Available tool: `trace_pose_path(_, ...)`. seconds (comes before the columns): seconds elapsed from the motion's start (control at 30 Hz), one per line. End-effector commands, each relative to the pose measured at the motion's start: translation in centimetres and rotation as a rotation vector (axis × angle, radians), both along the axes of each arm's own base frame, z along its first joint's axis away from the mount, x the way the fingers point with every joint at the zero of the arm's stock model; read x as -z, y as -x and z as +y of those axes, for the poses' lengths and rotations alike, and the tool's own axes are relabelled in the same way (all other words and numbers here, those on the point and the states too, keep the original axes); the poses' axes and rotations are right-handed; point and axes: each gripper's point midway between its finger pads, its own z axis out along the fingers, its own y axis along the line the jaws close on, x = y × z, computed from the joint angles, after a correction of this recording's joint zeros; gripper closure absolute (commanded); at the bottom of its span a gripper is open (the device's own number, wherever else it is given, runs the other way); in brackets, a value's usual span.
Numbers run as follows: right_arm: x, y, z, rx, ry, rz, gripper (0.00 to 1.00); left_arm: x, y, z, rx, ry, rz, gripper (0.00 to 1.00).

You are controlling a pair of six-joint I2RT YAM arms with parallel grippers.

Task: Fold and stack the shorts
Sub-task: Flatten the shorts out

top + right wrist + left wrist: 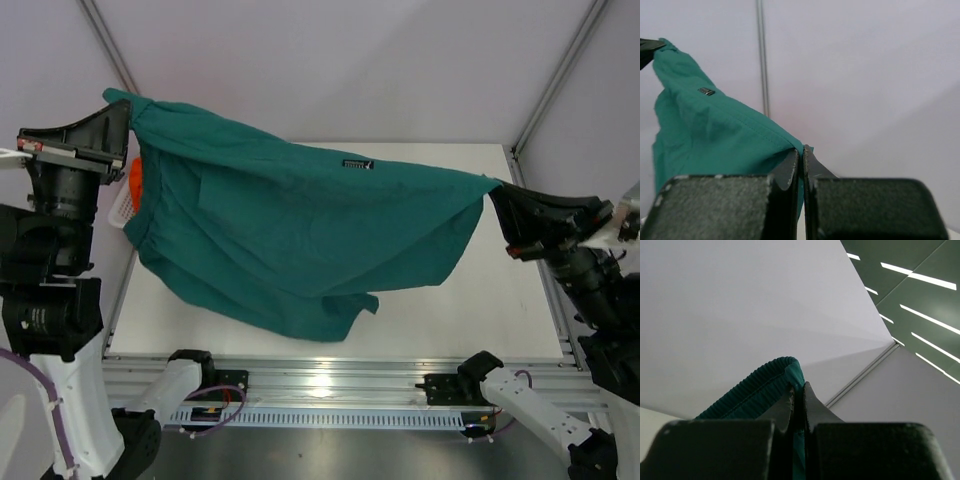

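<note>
While the teal-green shorts (300, 230) hang spread in the air above the white table (480, 310), you have nothing folded yet. The garment is stretched between your two arms. One corner of its ribbed waistband is pinched at upper left and a plain, unribbed corner of the cloth at right. The lower part droops in loose folds toward the near edge; whether the lowest fold touches the table I cannot tell. A small dark label (357, 163) sits near the top edge.

Your left gripper (125, 108) is clamped on the elastic waistband, jaws almost together with only fabric between them. Your right gripper (497, 190) is likewise closed tight on the far corner.

A sliver of the orange shorts (135, 180) shows behind the teal cloth, just beside the left gripper, too hidden to tell how it lies.

By my reading you are near the start. This pair has to be laid flat and folded, then the orange pair folded, and the two stacked.
</note>
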Motion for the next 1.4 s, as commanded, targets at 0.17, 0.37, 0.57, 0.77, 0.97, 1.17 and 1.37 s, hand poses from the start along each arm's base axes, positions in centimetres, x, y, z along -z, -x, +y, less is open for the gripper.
trace_pose_path(0.17,0.1,-10.7,3.1,0.151,0.039,0.103,1.0,1.7,-9.4,-0.8,0.045,0.029,0.069,1.0)
trace_pose_path(0.37,-2.3,-12.5,3.6,0.122,0.035,0.08,1.0,1.7,-10.1,-0.5,0.026,0.027,0.067,1.0)
trace_pose_path(0.57,-4.6,-9.4,3.4,0.048,0.021,0.017,1.0,-0.8,-5.7,0.2,-0.011,0.014,-0.024,1.0)
trace_pose_path(0.77,-5.7,-3.8,2.9,-0.059,-0.001,-0.041,1.0,-2.0,-0.2,0.8,-0.041,0.014,-0.105,1.0)
trace_pose_path(0.97,-5.9,1.9,1.7,-0.142,-0.009,-0.075,1.0,-2.1,4.3,1.3,-0.059,0.031,-0.149,1.0)
trace_pose_path(1.17,-6.6,5.1,0.7,-0.174,-0.036,-0.077,1.0,-2.6,6.9,1.1,-0.034,0.056,-0.184,1.0)
trace_pose_path(1.37,-4.5,-2.3,2.5,-0.088,0.023,0.136,1.0,-1.4,1.3,1.0,-0.049,0.027,-0.064,1.0)
